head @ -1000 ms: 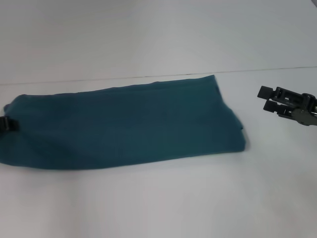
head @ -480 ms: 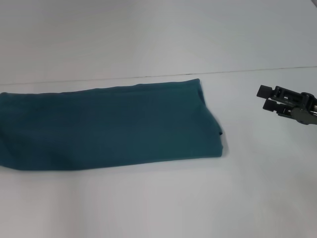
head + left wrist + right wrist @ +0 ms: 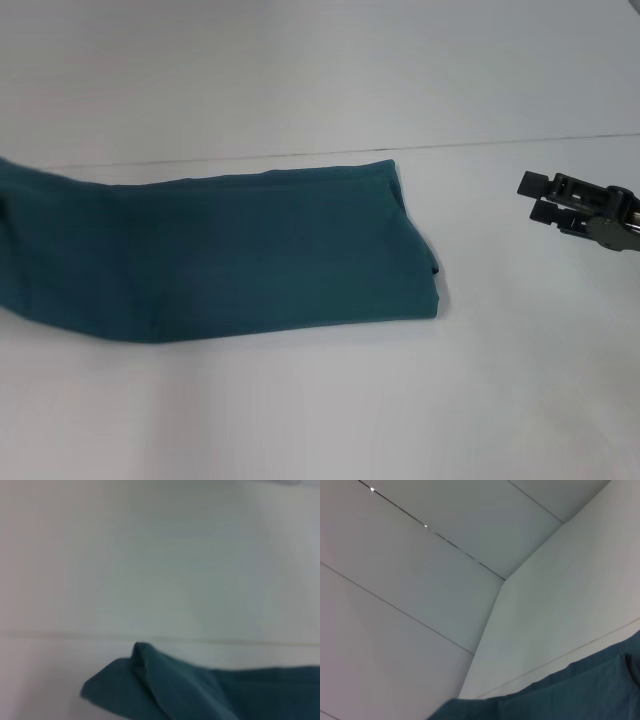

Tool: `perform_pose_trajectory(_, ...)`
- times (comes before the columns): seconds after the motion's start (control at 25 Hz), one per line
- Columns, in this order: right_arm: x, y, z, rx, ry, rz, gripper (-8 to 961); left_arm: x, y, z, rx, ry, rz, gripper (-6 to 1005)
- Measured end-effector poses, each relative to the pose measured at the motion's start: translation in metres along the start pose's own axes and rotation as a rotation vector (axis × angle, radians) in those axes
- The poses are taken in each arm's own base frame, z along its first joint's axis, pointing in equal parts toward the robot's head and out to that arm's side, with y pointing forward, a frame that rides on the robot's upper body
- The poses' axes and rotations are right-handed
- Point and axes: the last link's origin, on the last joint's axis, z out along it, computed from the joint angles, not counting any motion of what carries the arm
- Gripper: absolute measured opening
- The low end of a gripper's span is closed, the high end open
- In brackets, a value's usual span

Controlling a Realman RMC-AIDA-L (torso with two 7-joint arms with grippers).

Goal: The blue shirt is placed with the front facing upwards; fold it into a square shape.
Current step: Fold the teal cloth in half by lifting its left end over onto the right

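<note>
The blue shirt [image 3: 220, 250] lay folded into a long band on the white surface [image 3: 330, 410], its long axis running across the head view from the left edge toward the middle, with the near edge slanting slightly and the right-hand end falling short of the centre-right of the surface. That right end was a squared-off fold with stacked layers showing at the corner, while the left end rose a little off the surface and ran out of view at the frame's edge. The cloth was a plain dark teal-blue with soft wrinkles (no lettering or neck label showed on the upward face). In the left wrist view a folded corner of the shirt [image 3: 165, 690] stood up in a small peak against the pale surface. The right gripper [image 3: 545, 200] hung at the right side of the head view, well apart from the shirt's right end, its black jaws pointing toward the shirt, wide open and holding nothing. The left gripper barely showed at the left edge of the head view; it was closed, most likely on the shirt's left end. The surface was white and matte, with a thin dark seam [image 3: 520, 141] running across it just behind the shirt; the right wrist view showed pale panels with thin joint lines beyond the cloth
</note>
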Motion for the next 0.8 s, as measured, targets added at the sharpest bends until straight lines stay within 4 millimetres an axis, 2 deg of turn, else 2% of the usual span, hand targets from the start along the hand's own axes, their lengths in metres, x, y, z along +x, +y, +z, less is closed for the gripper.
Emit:
perform_pose_trajectory(0.52, 0.0, 0.001, 0.002, -0.004, 0.002, -0.004, 846, 0.061, 0.088, -0.045, -0.067, 0.034, 0.202, 99)
perform_pose_trajectory(0.8, 0.0, 0.001, 0.002, -0.004, 0.003, -0.003, 844, 0.078, 0.137, -0.044, -0.06, 0.0, 0.366, 100)
